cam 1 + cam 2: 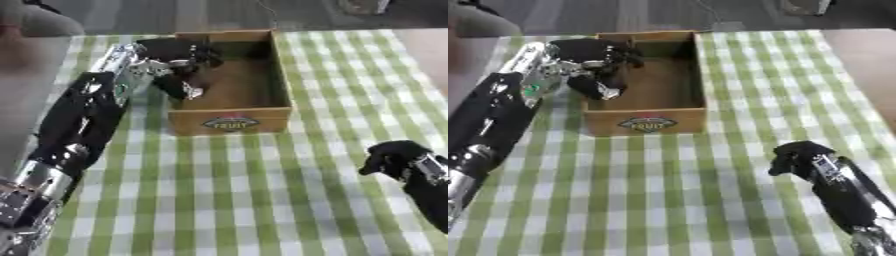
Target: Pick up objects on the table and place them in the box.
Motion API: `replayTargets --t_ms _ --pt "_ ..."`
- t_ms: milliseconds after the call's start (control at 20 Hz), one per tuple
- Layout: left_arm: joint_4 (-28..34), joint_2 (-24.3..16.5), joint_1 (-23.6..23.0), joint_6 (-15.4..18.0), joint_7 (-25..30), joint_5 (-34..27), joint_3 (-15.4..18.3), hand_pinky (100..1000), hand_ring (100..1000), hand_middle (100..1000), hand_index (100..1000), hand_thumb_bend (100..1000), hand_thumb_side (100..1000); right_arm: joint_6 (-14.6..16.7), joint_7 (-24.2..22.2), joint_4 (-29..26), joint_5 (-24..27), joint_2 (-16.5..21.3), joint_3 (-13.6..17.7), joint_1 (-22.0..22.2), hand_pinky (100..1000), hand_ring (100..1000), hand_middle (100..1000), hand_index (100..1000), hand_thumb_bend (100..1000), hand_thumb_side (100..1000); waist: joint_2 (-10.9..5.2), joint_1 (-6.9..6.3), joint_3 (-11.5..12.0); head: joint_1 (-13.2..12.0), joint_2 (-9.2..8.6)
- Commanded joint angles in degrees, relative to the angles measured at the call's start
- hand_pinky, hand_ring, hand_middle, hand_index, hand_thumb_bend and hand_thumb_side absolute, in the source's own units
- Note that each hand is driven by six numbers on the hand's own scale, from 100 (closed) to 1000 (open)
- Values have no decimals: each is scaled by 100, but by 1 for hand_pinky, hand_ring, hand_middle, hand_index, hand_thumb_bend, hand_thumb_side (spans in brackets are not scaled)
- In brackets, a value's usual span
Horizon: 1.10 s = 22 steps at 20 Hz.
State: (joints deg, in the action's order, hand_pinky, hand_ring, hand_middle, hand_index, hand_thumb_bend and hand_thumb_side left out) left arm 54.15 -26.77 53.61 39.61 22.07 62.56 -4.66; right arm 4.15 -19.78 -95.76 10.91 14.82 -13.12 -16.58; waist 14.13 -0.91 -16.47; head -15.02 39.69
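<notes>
An open cardboard box (262,116) with a round label on its front wall stands at the far middle of the green-checked cloth. My left hand (178,54) hangs over the box's left wall, and its relaxed fingers (182,86) droop inside toward the brown floor. I see nothing between them. My right hand (800,154) hovers over the cloth at the lower right, well clear of the box, with its fingers bent loosely down and nothing in them. No loose object shows on the cloth.
My left forearm (83,117) lies along the cloth's left side. The cloth (236,190) ends at bare table on the left and at the far right corner (429,45). The floor lies beyond the far edge.
</notes>
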Motion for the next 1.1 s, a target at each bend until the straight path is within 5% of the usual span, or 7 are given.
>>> replayTargets --t_ms 50,300,450,800,1100 --pt "16 -67 60 56 -97 -17 6 964 1000 1000 1000 100 680 12 -12 -49 -27 44 28 -44 652 577 546 701 100 861 -104 27 25 -4 25" --pt "209 -44 -54 92 -371 -445 184 932 1000 1000 1000 100 550 11 1 -41 -26 45 46 -28 644 577 545 701 100 860 -121 43 132 21 33" --pt "470 -40 -169 127 -639 -723 356 890 983 993 950 100 383 4 17 -30 -29 45 61 -12 639 578 546 701 100 863 -135 41 224 64 43" --pt "1353 6 -710 40 -1279 -1365 740 805 912 913 755 100 393 0 59 -17 -31 46 107 8 634 578 546 701 100 862 -149 63 466 170 58" --pt "2102 50 -1392 -433 -1811 -1896 798 723 769 727 487 100 473 0 84 -16 -24 48 136 12 627 578 546 701 100 862 -149 72 621 220 73"
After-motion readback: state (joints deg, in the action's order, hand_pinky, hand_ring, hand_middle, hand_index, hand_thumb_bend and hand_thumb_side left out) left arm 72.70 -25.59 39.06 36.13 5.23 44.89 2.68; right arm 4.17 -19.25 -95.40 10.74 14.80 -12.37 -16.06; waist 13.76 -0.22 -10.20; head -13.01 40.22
